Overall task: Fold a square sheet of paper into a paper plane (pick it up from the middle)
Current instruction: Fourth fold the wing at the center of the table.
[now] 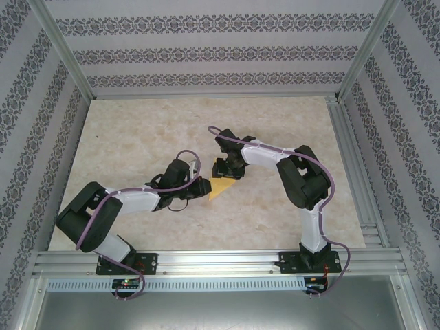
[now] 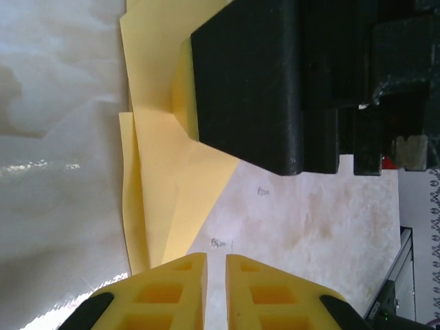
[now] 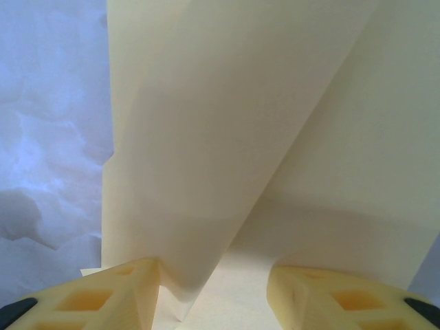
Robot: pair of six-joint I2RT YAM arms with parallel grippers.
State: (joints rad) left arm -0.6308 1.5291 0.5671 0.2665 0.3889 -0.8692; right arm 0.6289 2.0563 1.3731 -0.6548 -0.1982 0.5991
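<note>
The square sheet of paper (image 1: 222, 188) is a yellow, creased, layered triangle lying on the marble tabletop between the two arms. In the left wrist view the paper (image 2: 165, 172) has overlapping flaps, and the right arm's black housing (image 2: 261, 89) stands on its far part. My left gripper (image 1: 205, 185) is at the paper's left edge. Its fingers (image 2: 215, 275) are nearly together over bare table, with nothing between them. My right gripper (image 1: 229, 172) is at the paper's far corner. Its jaws (image 3: 214, 282) stand apart over the paper (image 3: 227, 137), the left finger touching a raised flap.
The marble tabletop (image 1: 137, 137) stretches to the left and back. Aluminium rails (image 1: 357, 172) run along the right side and front edge. Patterned walls close off the back and both sides.
</note>
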